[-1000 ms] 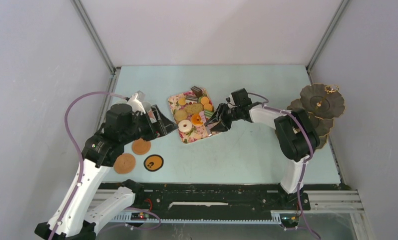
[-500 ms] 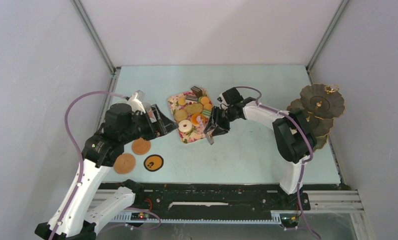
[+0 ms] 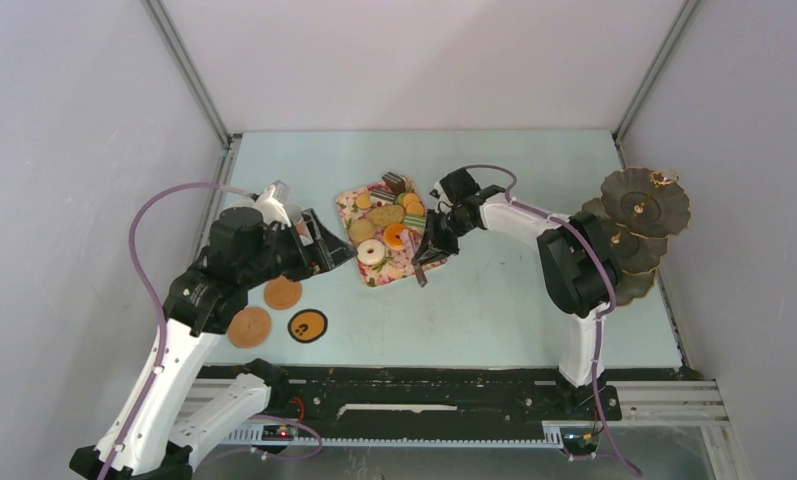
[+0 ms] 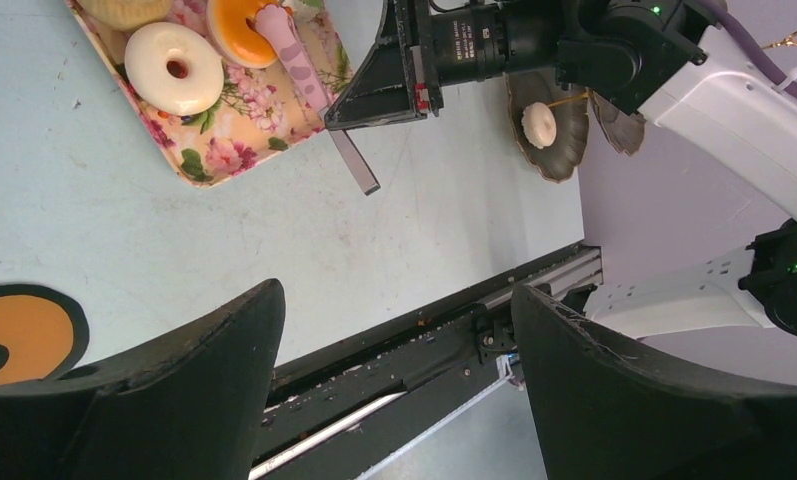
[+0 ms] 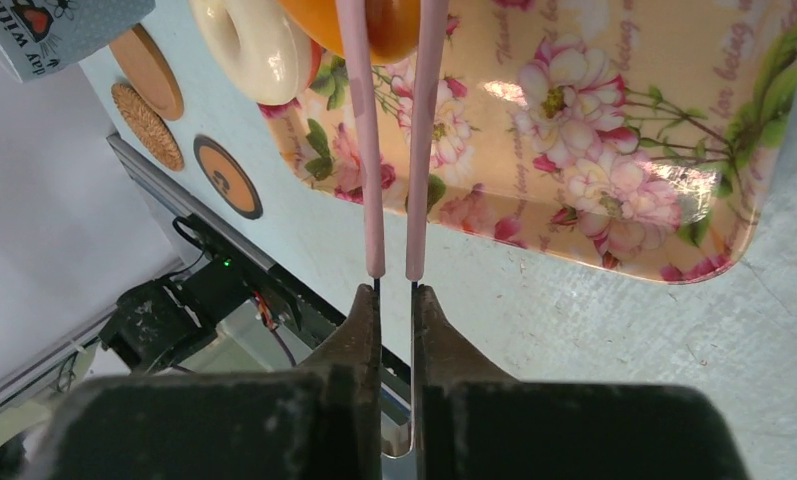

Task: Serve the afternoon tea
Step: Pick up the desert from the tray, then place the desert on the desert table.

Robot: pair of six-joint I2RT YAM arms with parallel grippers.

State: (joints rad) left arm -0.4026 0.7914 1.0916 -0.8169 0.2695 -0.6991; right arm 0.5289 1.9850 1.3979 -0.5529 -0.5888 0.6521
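Pale-blue tabletop (image 3: 494,310): dark three-tier scalloped stand (image 3: 639,225) at right edge. Floral rectangular tray (image 5: 594,150), centre. Left pincer (image 4: 392,300): gaping, empty, beside tray. Right pincer (image 5: 394,300): nearly closed, squeezing pink tongs (image 5: 374,150), tips at orange glazed donut (image 5: 389,25). Advised: steady squeeze, straight lift, clearing white iced donut (image 5: 254,45) alongside.

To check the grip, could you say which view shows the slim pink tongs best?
The right wrist: both arms of the pink tongs run to the orange donut. Left wrist shows one arm; top view, barely a sliver.
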